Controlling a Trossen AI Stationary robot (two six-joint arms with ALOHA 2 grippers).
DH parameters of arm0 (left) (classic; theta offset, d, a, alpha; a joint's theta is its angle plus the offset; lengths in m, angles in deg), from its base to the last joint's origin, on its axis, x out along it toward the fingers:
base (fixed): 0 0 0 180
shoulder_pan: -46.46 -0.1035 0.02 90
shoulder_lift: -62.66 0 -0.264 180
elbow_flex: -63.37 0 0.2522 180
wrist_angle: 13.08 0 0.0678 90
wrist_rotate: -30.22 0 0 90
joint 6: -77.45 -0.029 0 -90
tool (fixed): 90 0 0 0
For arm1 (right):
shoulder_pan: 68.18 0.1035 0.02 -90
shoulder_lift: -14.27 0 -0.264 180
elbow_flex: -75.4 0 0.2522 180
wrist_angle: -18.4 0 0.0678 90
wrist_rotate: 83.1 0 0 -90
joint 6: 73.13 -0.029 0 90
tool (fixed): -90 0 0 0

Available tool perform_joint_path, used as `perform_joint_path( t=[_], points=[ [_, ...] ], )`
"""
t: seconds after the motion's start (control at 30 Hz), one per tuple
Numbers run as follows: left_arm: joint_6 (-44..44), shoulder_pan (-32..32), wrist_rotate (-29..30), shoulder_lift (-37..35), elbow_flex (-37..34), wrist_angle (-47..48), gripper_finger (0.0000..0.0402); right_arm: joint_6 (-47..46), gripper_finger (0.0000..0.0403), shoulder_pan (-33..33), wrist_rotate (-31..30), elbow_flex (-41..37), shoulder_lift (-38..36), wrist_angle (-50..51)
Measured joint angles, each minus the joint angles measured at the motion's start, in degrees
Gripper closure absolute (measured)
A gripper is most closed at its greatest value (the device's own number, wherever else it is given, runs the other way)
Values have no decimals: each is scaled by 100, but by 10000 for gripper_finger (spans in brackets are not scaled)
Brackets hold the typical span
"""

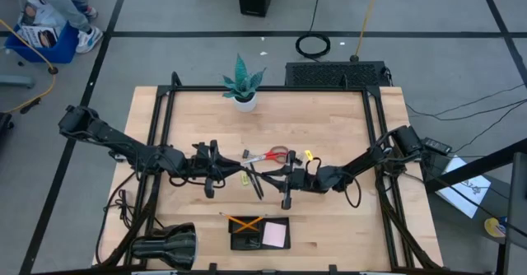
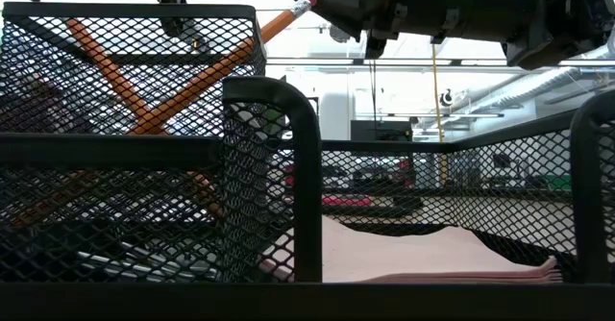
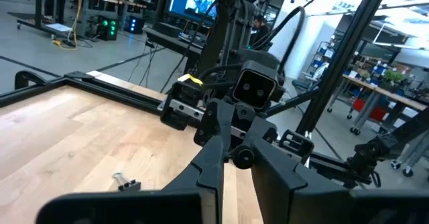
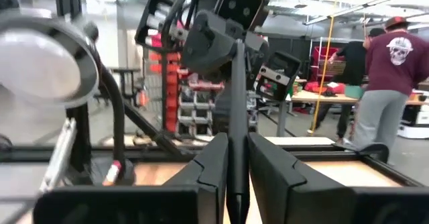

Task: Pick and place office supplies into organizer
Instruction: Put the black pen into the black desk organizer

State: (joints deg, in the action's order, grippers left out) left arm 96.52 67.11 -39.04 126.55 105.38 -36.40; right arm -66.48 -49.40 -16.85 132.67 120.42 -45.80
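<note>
Above the table's middle my two grippers meet fingertip to fingertip, my left gripper (image 1: 239,170) from the left and my right gripper (image 1: 265,179) from the right. Both are shut on one thin black pen (image 1: 254,181) that spans between them. Red-handled scissors (image 1: 273,155) and a small yellow piece (image 1: 309,154) lie on the wood just beyond them. A tiny black clip (image 3: 125,180) lies on the table. The black organizer (image 1: 244,242) stands at the near edge, with crossed orange pencils (image 1: 244,222) and a pink note pad (image 1: 276,235) in it. My left gripper pinches the pen (image 3: 226,140) between its two fingers (image 3: 204,170), coming level from the table's left. The pen runs on toward the other gripper, clear of the table. My right gripper pinches the same pen (image 4: 238,127) between its two fingers (image 4: 211,160), coming roughly level from the table's right. The pen runs straight on from the fingers to my left gripper (image 4: 228,43), lifted clear.
A potted teal plant (image 1: 243,86) stands at the far edge. A black rounded cylinder (image 1: 165,246) lies at the near left corner. A black frame (image 1: 156,135) rims the tabletop. People stand in the room beyond the table (image 4: 392,83).
</note>
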Motion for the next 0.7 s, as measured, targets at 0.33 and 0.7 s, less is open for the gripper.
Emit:
perform_joint_path(
  t=[0.33,0.7],
  points=[
    [-39,9,-27,7,0,48,330,-65,353,161,-40,9,-6,460],
    [-35,9,-35,7,-2,50,344,-145,352,252,-87,11,-11,801]
  ],
)
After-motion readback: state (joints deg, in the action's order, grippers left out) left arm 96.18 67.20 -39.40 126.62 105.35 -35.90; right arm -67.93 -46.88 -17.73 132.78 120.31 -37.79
